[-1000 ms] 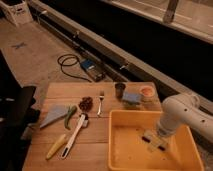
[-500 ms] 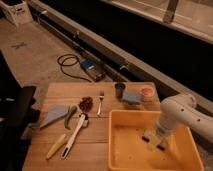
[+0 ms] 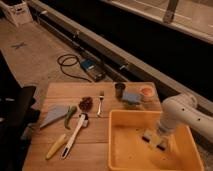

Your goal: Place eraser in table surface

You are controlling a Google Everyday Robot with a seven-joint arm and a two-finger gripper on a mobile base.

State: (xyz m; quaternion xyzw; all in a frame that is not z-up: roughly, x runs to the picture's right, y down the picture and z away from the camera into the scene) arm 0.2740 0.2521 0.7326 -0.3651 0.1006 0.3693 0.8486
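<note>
The eraser [image 3: 120, 90], a small dark block, lies in the yellow tray. My gripper [image 3: 154, 140] hangs on the white arm [image 3: 175, 114] at the right. It points down into the yellow tray [image 3: 122, 150], low over the tray floor and right at the eraser. Its two fingertips [image 3: 148, 136] stand apart, open, and I make out nothing between them.
An orange-topped cup [image 3: 146, 92] sits at the table's back right. At the left lie a grey-blue triangular piece [image 3: 52, 116], a green item [image 3: 69, 116], a dark red lump [image 3: 86, 103], a white-handled utensil [image 3: 75, 135] and a yellow one [image 3: 56, 146]. Cables lie on the floor behind.
The gripper has shifted slightly inside the tray and stays open. Nothing on the table has moved.
</note>
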